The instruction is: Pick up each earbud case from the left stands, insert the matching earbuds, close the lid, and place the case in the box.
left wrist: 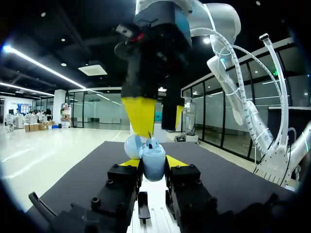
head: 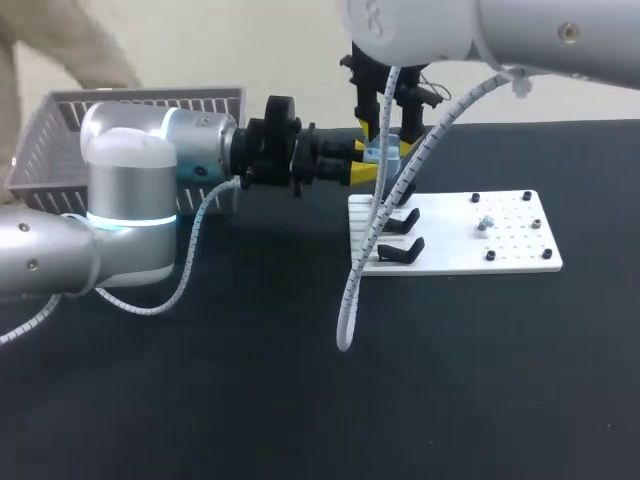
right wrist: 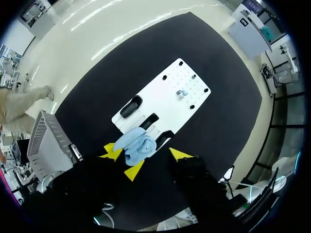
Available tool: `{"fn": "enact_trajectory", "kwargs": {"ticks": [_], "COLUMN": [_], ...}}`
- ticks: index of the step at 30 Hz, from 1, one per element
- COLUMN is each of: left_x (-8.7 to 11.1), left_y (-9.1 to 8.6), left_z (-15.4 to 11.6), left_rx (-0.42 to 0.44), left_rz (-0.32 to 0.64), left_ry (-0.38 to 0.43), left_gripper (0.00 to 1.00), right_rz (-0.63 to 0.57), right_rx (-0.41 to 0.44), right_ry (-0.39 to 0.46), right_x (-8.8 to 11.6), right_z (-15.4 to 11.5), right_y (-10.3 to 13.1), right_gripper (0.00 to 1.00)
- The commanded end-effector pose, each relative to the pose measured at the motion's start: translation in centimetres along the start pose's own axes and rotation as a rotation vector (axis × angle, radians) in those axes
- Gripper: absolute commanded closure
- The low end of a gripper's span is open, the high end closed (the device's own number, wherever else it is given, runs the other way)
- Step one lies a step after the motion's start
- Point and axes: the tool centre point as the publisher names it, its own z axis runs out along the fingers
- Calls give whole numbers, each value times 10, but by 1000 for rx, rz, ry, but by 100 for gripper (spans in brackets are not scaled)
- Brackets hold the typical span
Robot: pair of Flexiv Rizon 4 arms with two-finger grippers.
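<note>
While left fingers (left wrist: 176, 162) clamp the case (left wrist: 154, 165), right fingers (left wrist: 141, 116) gape.

A wide black surface (head: 300, 400) carries everything here. Right of its middle lies a flat white board (head: 510, 262), flush on the surface. Black stands (head: 400, 218) sit in a row along the board's left edge. Its right half is dotted with small holes and a few black screws, with a small pale item (head: 484, 224) among them, too small to make out. A grey slatted box (head: 60, 140) sits at the far left corner.
</note>
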Motion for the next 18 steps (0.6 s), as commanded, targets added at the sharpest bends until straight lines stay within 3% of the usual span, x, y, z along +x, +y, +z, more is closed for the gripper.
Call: {"fn": "enact_trajectory", "kwargs": {"ticks": [1,5,18], "left_x": [1,1,1], "left_y": [-2,-2,-2], "left_z": [0,0,0], "left_rx": [-5,-5,-5], "left_rz": [3,3,3], "left_ry": [-2,-2,-2], "left_gripper": [100,100,100], "right_rz": [-16,-61,-38], "right_rx": [-95,-90,-158], "right_ry": [-47,-71,-101], "right_x": [12,9,-13], "right_z": [-12,-10,4], "right_y": [-37,-58,-110], "right_gripper": [0,0,0]}}
